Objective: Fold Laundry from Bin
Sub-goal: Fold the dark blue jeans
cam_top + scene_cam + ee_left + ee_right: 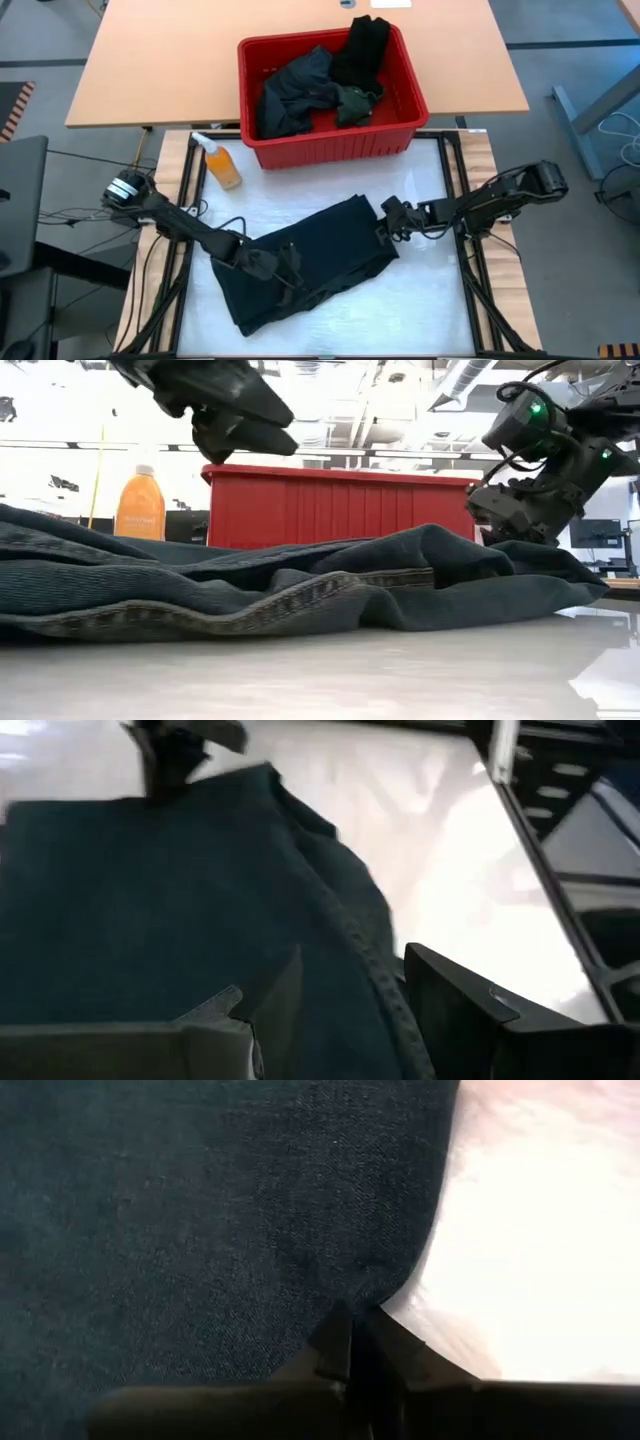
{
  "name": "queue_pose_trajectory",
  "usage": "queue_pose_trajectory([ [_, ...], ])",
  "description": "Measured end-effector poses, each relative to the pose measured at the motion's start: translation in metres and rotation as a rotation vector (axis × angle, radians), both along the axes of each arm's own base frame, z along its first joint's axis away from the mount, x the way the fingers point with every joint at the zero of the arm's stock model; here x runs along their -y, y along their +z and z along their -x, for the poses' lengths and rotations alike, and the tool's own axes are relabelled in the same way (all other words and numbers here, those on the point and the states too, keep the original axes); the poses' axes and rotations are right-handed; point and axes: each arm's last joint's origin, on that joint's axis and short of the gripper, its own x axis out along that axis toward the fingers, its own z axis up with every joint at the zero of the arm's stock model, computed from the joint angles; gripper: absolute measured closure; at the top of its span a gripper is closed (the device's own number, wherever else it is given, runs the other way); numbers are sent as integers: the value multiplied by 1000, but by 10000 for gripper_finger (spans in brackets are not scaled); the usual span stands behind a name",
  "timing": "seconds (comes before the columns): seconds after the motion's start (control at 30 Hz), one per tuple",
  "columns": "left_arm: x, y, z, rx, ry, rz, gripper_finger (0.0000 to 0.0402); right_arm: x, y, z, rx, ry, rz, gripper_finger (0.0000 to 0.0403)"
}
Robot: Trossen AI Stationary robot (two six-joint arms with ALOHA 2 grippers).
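Jeans (320,262) lie lower centre, partly folded; right gripper (352,1342) pinches their right edge; left gripper (268,264) hovers spread above them; more laundry (295,95) waits in bin (330,148), upper centre.

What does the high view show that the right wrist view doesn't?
High view only: the red bin holding more dark laundry, the orange bottle, and the left gripper over the jeans' middle. Right wrist view only: the right gripper shut, pinching the jeans' edge up close. Both: the dark navy jeans lying on the white table.
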Motion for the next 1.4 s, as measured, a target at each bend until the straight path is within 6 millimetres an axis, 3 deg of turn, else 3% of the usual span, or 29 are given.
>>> queue_pose_trajectory([
  [0.07, -5, -6, -5, -6, 32, -7, 233, 2, 8, 2, -9, 14, 20, 375],
  [0.17, -14, -30, -19, -53, 71, 19, 233, 5, 29, 5, -40, 53, 73, 379],
  [0.47, -60, -93, -71, -16, 113, 218, 233, 2, 128, 13, -65, 190, 230, 379],
  [0.6, -72, -96, -100, 3, 81, 226, 233, -2, 183, 16, -10, 219, 320, 379],
  [0.77, -79, -75, -139, 24, 50, 128, 233, -5, 235, 14, 93, 252, 373, 379],
  [0.83, -81, -65, -152, 10, 49, 67, 233, -9, 244, 8, 122, 265, 374, 379],
  [0.97, -95, -51, -164, -71, 49, -57, 233, -24, 239, -13, 128, 320, 370, 379],
  [1.1, -118, -40, -170, -84, 24, -36, 233, -39, 235, -34, 133, 372, 360, 379],
  [1.27, -133, -40, -167, -135, -6, -18, 233, -54, 247, -50, 117, 422, 389, 378],
  [1.4, -126, -18, -153, -203, -61, -46, 233, -54, 258, -49, 60, 400, 439, 378],
])
